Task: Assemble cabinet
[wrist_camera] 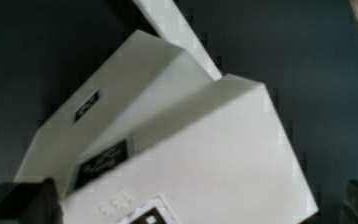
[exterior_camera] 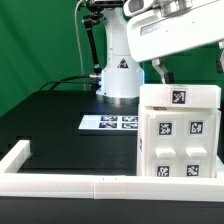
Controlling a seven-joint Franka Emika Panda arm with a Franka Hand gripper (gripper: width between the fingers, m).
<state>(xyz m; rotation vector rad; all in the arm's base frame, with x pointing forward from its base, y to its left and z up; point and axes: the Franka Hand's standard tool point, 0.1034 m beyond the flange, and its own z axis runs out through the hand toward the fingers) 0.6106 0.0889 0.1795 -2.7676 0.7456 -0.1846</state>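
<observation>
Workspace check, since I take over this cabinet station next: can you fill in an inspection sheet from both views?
Surface: black table, bordered along the near edge by a low white rail.
Job's things: the white cabinet stands upright at the exterior view's right, against the rail, tags on its front face; the wrist view shows its white panels close up.
Clutter: nothing seen.
Grippers: the gripper hangs just above the cabinet's top edge; it is open.
Cables: a dark cable runs along the table's far edge to the arm's base.
Surroundings: green backdrop; the marker board lies flat near the base.
</observation>
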